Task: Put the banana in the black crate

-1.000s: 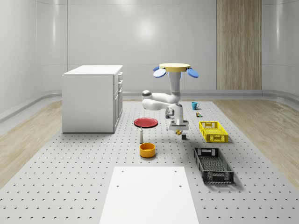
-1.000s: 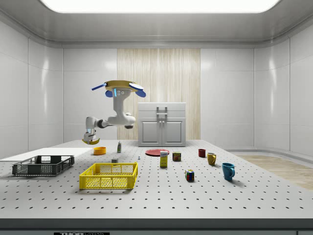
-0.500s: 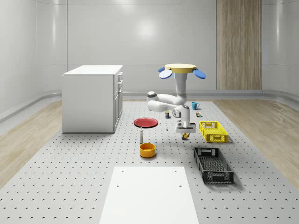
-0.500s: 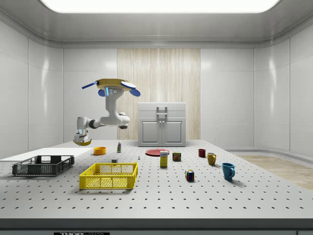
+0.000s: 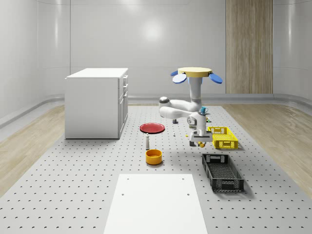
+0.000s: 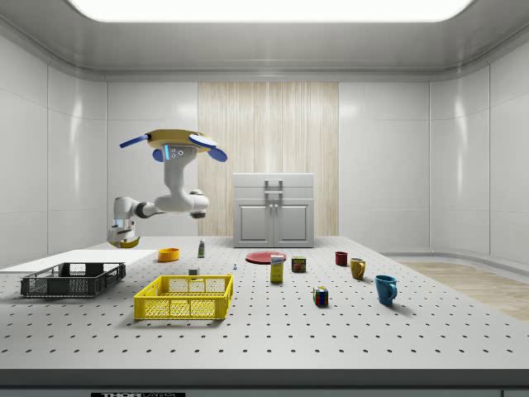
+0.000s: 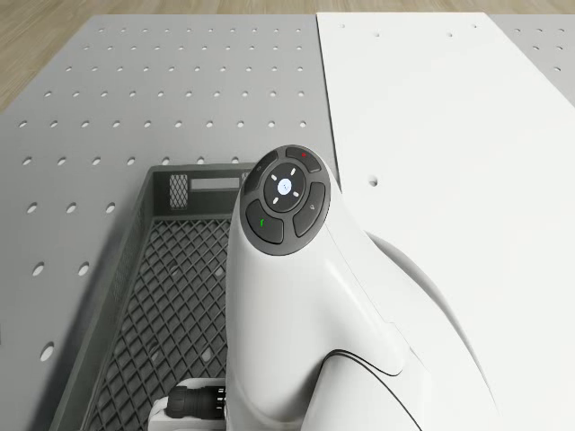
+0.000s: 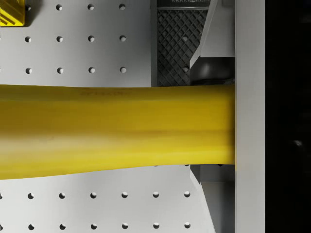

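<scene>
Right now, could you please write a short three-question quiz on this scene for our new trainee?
1. True or false: the banana already lies in the black crate.
2. What does the gripper hold? A) banana B) orange bowl C) blue mug
3. Fill in: in the whole-scene view, the crate just behind the black crate is coloured ____.

Key
1. False; the gripper holds it in the air, near the black crate's far end.
2. A
3. Yellow; that is the yellow crate.
</scene>
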